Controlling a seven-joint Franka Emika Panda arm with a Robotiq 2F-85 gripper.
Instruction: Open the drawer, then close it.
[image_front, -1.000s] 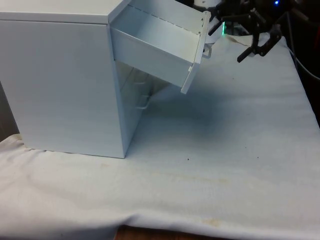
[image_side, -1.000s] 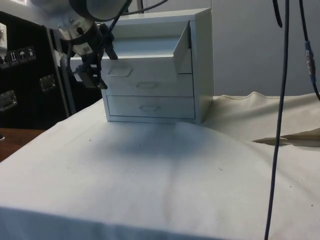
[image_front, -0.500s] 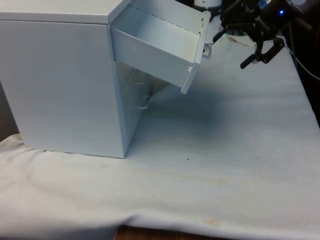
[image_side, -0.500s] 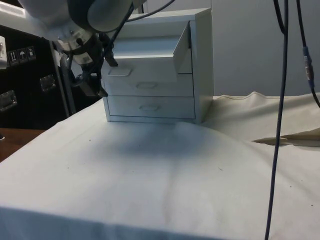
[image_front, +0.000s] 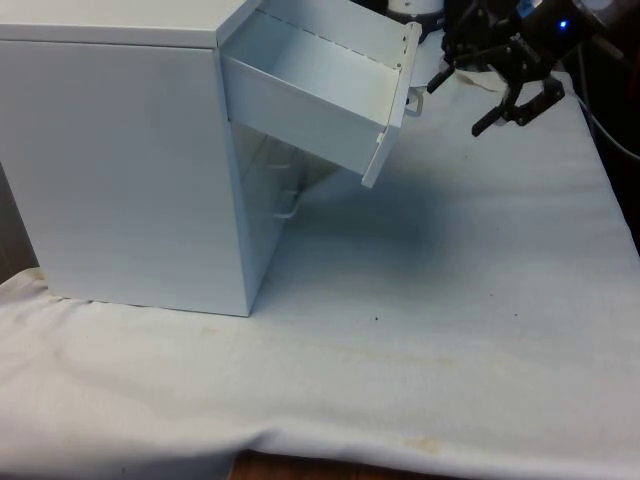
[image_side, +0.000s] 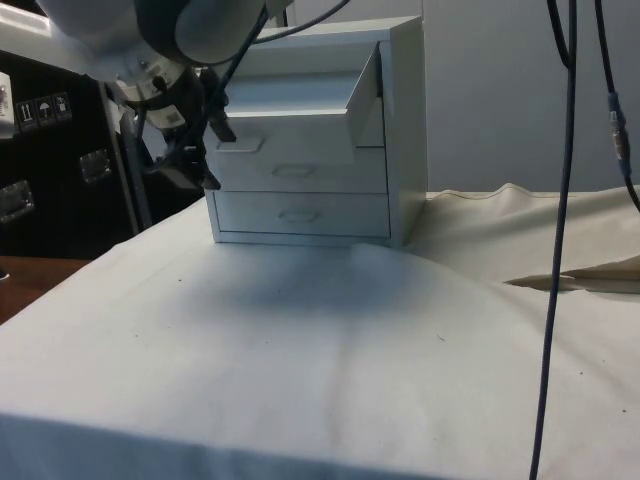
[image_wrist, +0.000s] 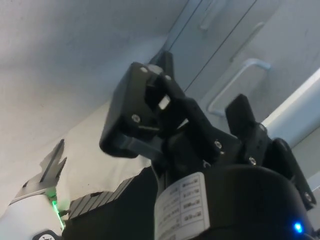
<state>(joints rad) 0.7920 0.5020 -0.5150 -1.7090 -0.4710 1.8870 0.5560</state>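
**Top drawer out, fingers spread beside its handle**

The top drawer hangs pulled out and tilted from the white chest of drawers on the bench. Its handle sits just beside the black gripper, whose fingers are spread, grasping nothing.
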